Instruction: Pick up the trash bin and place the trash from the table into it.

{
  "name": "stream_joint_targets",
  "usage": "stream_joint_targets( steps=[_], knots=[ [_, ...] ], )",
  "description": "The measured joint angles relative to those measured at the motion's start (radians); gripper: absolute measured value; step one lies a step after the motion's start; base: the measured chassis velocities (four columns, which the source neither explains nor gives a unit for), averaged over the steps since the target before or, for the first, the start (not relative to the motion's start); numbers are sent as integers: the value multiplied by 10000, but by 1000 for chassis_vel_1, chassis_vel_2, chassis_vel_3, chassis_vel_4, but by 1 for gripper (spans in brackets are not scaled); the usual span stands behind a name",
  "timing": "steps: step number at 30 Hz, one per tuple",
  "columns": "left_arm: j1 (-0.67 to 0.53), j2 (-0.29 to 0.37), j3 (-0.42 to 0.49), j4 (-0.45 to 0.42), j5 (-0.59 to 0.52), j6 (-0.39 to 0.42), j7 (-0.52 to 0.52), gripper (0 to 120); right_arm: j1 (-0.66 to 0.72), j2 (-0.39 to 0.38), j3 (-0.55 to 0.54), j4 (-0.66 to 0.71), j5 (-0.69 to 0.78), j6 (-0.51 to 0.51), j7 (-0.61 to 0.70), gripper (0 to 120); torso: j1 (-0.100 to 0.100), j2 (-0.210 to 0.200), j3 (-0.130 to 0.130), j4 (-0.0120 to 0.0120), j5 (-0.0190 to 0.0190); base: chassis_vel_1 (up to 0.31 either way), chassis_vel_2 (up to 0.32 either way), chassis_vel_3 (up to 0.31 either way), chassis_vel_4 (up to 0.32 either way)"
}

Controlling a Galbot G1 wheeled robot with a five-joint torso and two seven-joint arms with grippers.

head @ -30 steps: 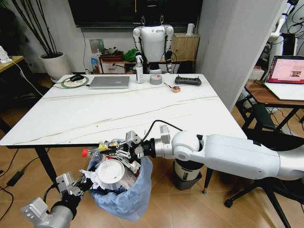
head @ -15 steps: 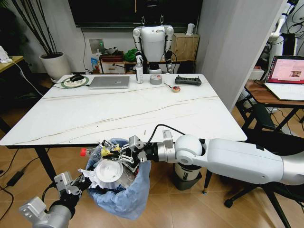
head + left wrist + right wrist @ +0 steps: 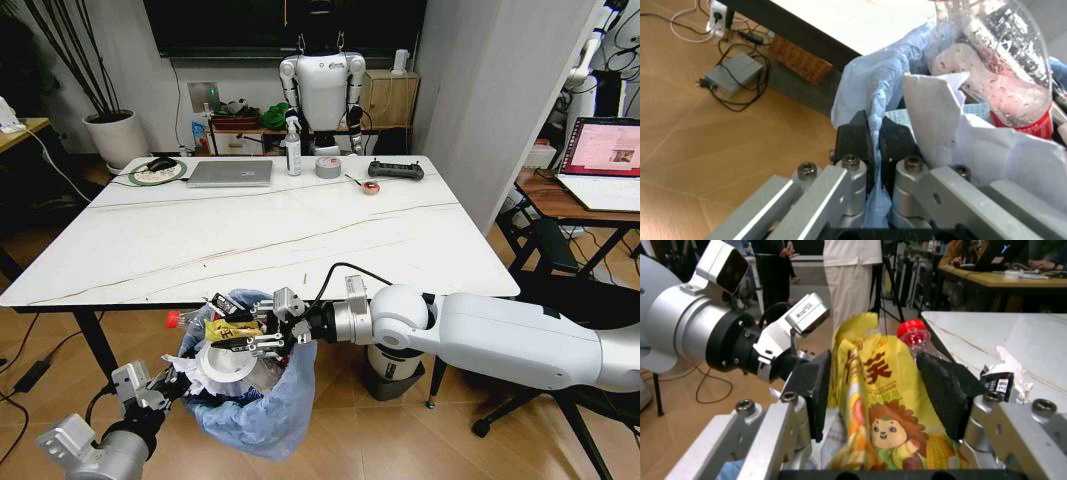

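Over the last second my right arm has barely moved, and the right pincer [image 3: 237,331] still hangs over the mouth of the trash bin [image 3: 262,415]. I read that as the drop-off stage: the piece is above the bin and is being let go.

The right pincer is opening around a yellow snack wrapper [image 3: 880,405], its two black pads on either side of the bag. The wrapper sits just above the white paper cup [image 3: 228,362], which lies among crumpled tissues in the bin.

My left pincer [image 3: 874,145], below and left of the bin, is closed tight on a fold of the light-blue bag liner [image 3: 870,85] at the rim, holding the bin off the floor just under the table's near edge. The red-capped bottle [image 3: 1003,65] pokes out of the bin beside that grip.

The near part of the table looks free of litter, so I judge the task close to done.
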Motion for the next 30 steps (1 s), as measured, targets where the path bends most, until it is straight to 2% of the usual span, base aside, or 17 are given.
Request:
stream_joint_targets(
  steps=[6,9,11,17,20,25,30],
  knots=[
    [-20,10,-14,0,-53,0,-6,0,-122,8,-8,-31,-75,12,-5,54,0,0,0,0,0,0,0,0,0],
    [-28,21,-23,2,-81,0,-9,0,-158,-31,-8,-30,-81,23,-29,67,0,0,0,-1,1,0,0,0,0],
    [-30,23,-27,8,-86,-1,-11,0,-163,-46,-6,-30,-81,23,-32,68,0,0,0,-1,1,0,0,0,0],
    [-69,19,8,53,-90,-2,-13,0,-111,-76,6,-20,-52,24,-81,86,0,0,0,-1,0,0,0,0,0],
    [-70,19,8,59,-92,-2,-14,0,-60,-64,6,-19,-22,24,-84,88,0,0,0,0,0,0,0,0,0],
    [-63,17,5,70,-98,-3,-47,0,24,-46,34,-19,98,23,-77,99,0,0,0,0,0,0,0,0,0],
    [-60,6,20,74,-95,-2,-57,0,47,-134,418,-59,322,13,-71,100,0,0,0,0,1,0,0,0,0]
  ],
)
